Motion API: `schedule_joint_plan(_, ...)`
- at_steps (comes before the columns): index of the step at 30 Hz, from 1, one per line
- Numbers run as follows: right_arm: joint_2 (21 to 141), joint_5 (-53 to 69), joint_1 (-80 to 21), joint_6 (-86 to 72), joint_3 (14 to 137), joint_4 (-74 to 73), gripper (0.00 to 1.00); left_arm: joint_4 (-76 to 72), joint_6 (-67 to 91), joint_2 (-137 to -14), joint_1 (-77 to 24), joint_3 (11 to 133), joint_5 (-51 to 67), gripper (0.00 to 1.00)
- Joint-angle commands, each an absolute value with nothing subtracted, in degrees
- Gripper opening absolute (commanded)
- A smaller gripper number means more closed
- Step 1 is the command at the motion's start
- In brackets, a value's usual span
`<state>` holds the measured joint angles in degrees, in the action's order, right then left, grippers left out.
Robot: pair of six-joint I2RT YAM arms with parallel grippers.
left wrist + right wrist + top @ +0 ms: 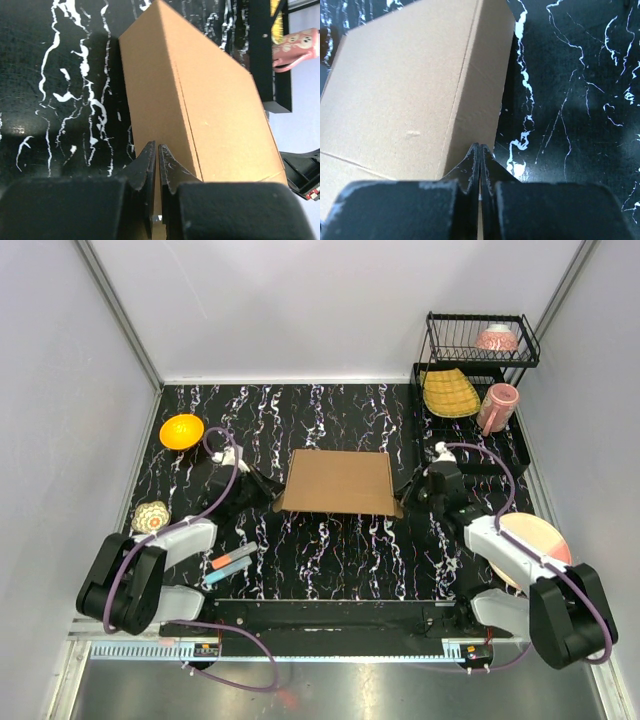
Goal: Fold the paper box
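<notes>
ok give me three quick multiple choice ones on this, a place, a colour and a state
1. Where is the box?
A on the floor
B centre of the table, between the left gripper and right gripper
C by the arm bases

2. The mug is:
A pink
B green
C white

3. The right gripper is:
A wide open
B shut
C gripping a spoon

Answers:
1 B, an arm tip sits at each side of it.
2 A, it is plainly pink.
3 B, no gap shows between its tips.
</notes>
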<state>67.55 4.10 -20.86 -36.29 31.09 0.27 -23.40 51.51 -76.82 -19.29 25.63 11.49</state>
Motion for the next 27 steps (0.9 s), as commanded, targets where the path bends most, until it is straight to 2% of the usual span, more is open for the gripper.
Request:
schedule_joint_plan(1,62.41,6.94,-21.09,-36.12,33.92,-2.10,0.00,-24.35,52.38,-70.67,-20.30,24.61,14.77,0.07)
schedule_joint_plan(9,57.14,7.65,-21.09,-36.74,36.73,-5.62,0.00,-17.85,51.95,-62.33,-20.48,27.15,14.77,0.07)
schedule_joint_plan(15,57.39,7.73,-21.18,-37.61,40.42,-7.64,0.00,-13.54,51.77,-59.51,-20.39,29.61,14.77,0.07)
schedule_joint_plan(27,61.70,7.38,-21.09,-40.34,44.38,-9.84,0.00,-9.58,50.89,-62.93,-20.48,34.71,14.94,0.08)
